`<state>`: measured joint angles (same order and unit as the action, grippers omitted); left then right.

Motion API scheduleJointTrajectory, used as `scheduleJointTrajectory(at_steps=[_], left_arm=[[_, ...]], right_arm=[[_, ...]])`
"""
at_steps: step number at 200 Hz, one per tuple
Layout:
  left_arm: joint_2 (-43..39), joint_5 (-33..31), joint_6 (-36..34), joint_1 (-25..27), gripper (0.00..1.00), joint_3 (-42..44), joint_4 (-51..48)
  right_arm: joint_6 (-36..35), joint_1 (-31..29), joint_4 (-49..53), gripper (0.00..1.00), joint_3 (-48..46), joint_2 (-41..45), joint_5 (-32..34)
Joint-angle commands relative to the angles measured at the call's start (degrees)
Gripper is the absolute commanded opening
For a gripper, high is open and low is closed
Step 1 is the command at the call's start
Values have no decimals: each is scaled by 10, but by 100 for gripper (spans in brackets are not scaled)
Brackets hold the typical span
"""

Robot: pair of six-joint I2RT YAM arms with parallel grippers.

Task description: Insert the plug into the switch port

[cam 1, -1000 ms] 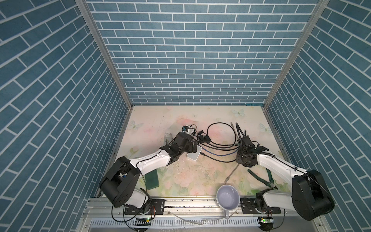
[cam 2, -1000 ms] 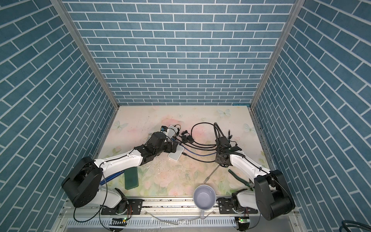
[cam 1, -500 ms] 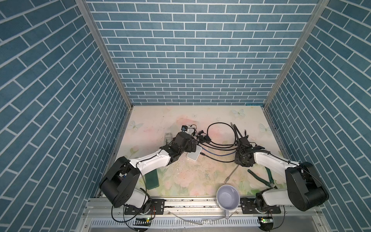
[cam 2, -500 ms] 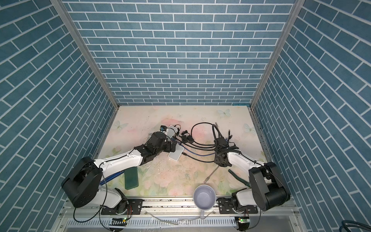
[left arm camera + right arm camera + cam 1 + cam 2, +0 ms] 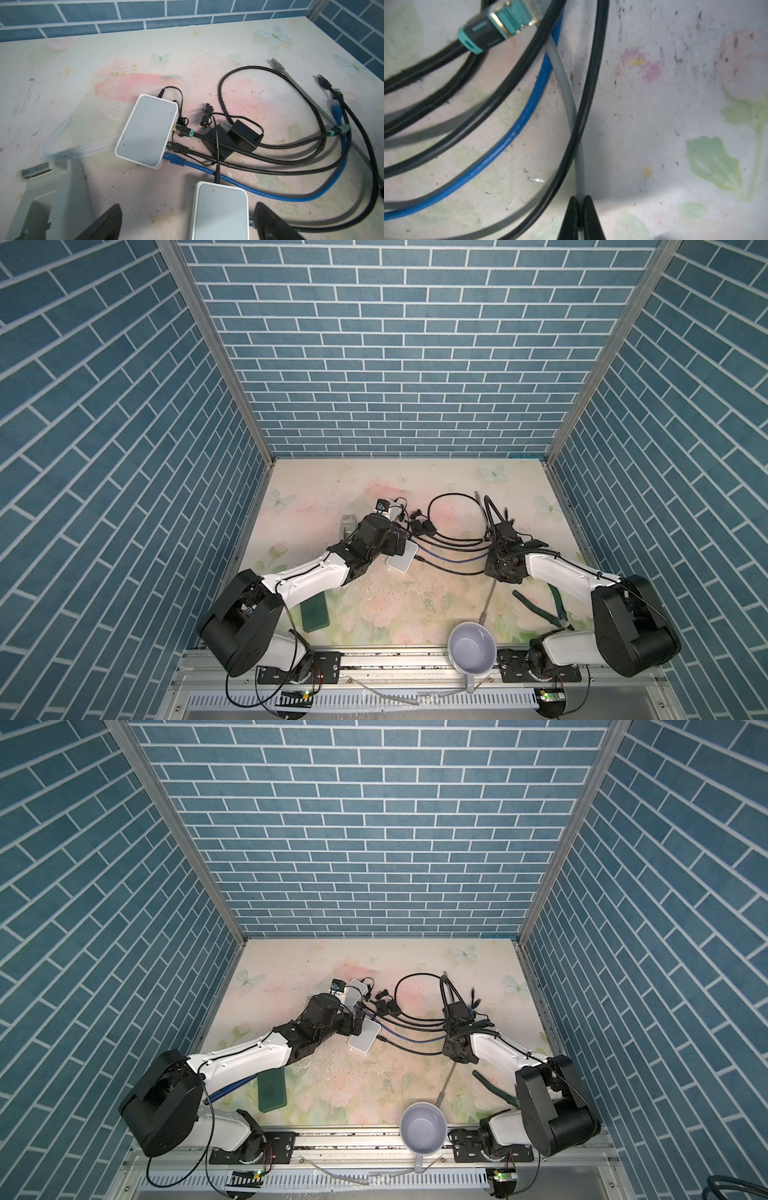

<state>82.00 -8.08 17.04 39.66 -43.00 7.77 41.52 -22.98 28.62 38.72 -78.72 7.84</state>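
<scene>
The thin grey cable (image 5: 580, 166) is gripped in the clenched right claw (image 5: 579, 200). Its grey plug (image 5: 276, 64) lies well apart from the white rectangular switch (image 5: 220, 209), which is flanked by the released left claw (image 5: 187, 217). Insertion is pending.

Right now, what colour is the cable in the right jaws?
The cable is grey, clearest in the right wrist view.

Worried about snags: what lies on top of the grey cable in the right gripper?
A black cable crosses over the grey cable just ahead of the right gripper, shut on it. Farther along, other cables hide it.
</scene>
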Motion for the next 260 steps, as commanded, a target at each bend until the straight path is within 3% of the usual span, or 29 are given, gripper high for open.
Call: scheduleJointTrajectory(at_steps=[1,49,112,163,205,260], left_arm=[[15,51,-39,5,100,-9,17],[60,74,-112,42,99,-69,-38],[80,168,-193,89,97,-88,-21],[94,204,-197,117,96,-105,-27],[135,206,-197,142,96,-136,-30],[178,149,-205,177,98,-168,-47]], right_arm=[[57,-3,19,1,37,28,8],[100,-2,26,0,74,58,49],[173,-2,11,0,101,47,94],[212,-2,-2,0,124,25,115],[224,-2,-15,0,137,16,126],[226,-2,-25,0,140,9,138]])
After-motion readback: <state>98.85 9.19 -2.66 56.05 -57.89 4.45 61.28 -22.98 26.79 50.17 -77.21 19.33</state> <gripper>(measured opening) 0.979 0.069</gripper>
